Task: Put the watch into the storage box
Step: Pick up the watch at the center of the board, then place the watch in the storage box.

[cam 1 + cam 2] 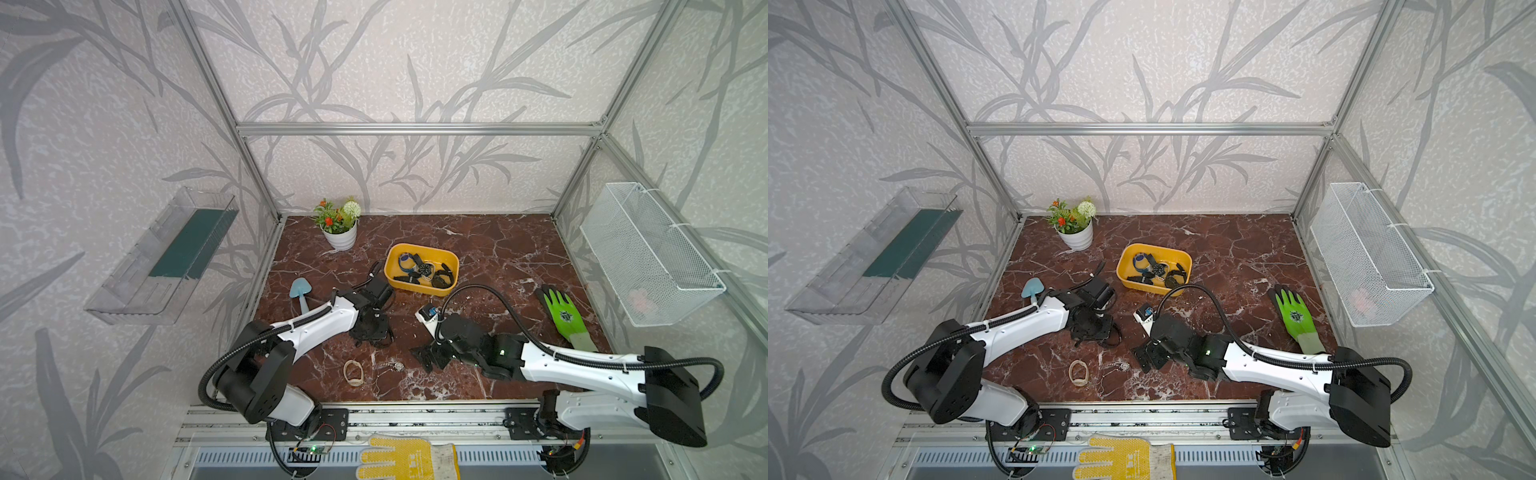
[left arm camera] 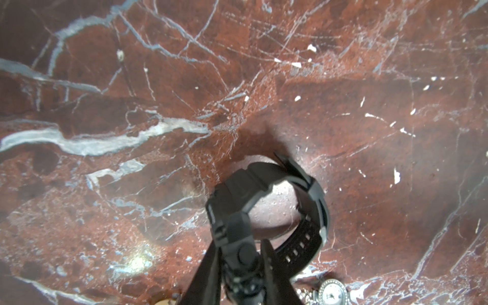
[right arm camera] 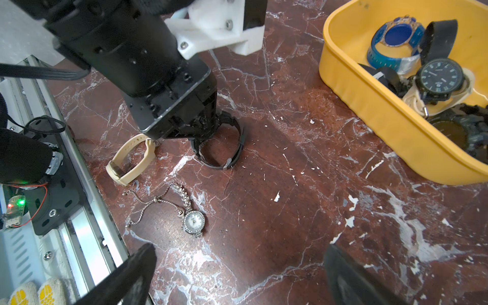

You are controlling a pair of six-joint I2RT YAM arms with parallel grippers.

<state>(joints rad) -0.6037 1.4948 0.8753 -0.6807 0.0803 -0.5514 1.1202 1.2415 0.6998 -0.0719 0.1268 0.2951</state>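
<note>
**Grasp on the watch, lift to come**

The black watch [image 2: 232, 208] stands on its strap on the desk [image 3: 290, 211], well short of the yellow storage box [image 3: 369, 113], which already holds several other watches. The left fingers [image 2: 204, 277] are narrow, pressed against either side of its case. The step in hand appears to be the grasp. The next move calls for a straight lift, then a carry over the box's rim. The right fingers [image 3: 132, 272] hang wide and empty nearby.
</note>
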